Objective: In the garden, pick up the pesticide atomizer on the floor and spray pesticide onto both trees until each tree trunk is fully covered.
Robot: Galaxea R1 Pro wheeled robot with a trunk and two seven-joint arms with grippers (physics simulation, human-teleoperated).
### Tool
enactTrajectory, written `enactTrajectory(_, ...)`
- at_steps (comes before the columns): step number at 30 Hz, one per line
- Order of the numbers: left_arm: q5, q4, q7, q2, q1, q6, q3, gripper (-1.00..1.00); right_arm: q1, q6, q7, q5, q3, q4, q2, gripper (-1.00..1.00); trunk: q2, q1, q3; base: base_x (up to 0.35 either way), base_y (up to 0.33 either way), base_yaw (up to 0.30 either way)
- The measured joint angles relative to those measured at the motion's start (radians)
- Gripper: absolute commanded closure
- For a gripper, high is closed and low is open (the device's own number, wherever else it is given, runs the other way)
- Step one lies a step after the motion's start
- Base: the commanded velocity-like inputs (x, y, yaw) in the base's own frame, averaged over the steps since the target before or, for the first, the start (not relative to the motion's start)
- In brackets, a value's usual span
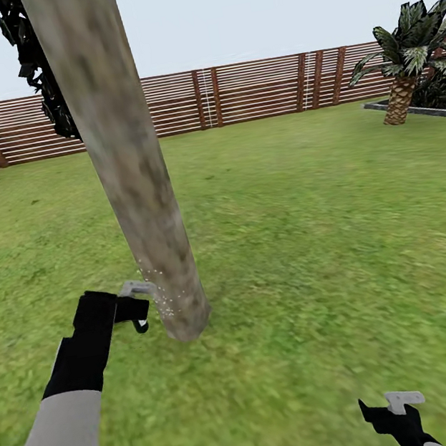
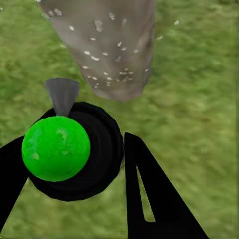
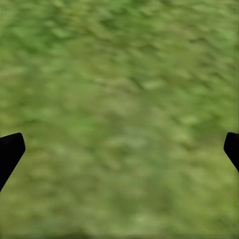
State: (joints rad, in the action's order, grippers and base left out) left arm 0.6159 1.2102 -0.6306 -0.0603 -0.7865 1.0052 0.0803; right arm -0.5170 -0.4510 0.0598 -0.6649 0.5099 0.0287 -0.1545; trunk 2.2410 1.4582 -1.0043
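Atomizer (image 2: 67, 149) is in my left gripper (image 2: 74, 164), fingers clamped on either side of its black body, green ball top facing the wrist cam and the grey nozzle (image 2: 62, 94) aimed at the base of the trunk (image 1: 138, 193). So pickup is done, and I'd say I'm partway into tree one.

White flecks dot the low part of the trunk, just beside the nozzle; on the head cam they sit in a small patch near the ground (image 1: 165, 301). Everything above that patch looks bare grey-brown, so by my guess most of this trunk needs spray before it counts as fully covered. I can't pick out a second tall tree from here, so that one is all to do as far as I can judge.

Right gripper (image 1: 397, 415) hangs low over the lawn (image 1: 326, 234), holding nothing, its two tips (image 3: 10, 149) wide apart at the edges of its own cam with just blurry grass between.

View differences: the left wrist cam gives the close look at the droplets and the grip, which the head cam shows only small. Head cam gives the trunk from its base up to the picture's top edge, the fence (image 1: 252, 91) and a palm (image 1: 406, 61) off to the right.
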Motion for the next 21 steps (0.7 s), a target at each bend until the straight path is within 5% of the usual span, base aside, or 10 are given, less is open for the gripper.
enactTrajectory(3, 0.005, 0.022, -0.001, -0.009, -0.019, 0.000, 0.002, 1.00, 0.000, 0.000, 0.000, 0.000, 0.000, 0.000, 0.000, -1.00, 0.000, 0.000, 0.000, 0.000, 0.000, 0.000)
enactTrajectory(7, 0.008, 0.024, -0.012, -0.069, -0.035, 0.001, 0.009, 1.00, 0.000, 0.000, 0.000, 0.000, 0.000, 0.000, 0.000, -1.00, 0.000, 0.000, 0.000, 0.000, 0.000, 0.000)
enactTrajectory(10, 0.005, 0.024, -0.129, -0.138, -0.081, 0.005, 0.020, 1.00, 0.000, 0.000, 0.000, 0.000, 0.000, 0.000, 0.000, -1.00, 0.000, 0.000, 0.000, 0.000, 0.000, 0.000)
enactTrajectory(12, 0.006, 0.023, -0.161, -0.152, -0.092, 0.007, 0.024, 1.00, 0.000, 0.000, 0.000, 0.000, 0.000, 0.000, 0.000, -1.00, 0.000, 0.000, 0.000, 0.000, 0.000, 0.000)
enactTrajectory(16, 0.005, 0.024, -0.181, -0.137, -0.098, 0.009, 0.015, 1.00, 0.000, 0.000, 0.000, 0.000, 0.000, 0.000, 0.000, -1.00, 0.000, 0.000, 0.000, 0.000, 0.000, 0.000)
enactTrajectory(21, 0.011, 0.029, -0.183, -0.082, -0.100, 0.011, -0.052, 1.00, 0.000, 0.000, 0.000, 0.000, 0.000, 0.000, 0.000, -1.00, 0.000, 0.000, 0.000, 0.000, 0.000, 0.000)
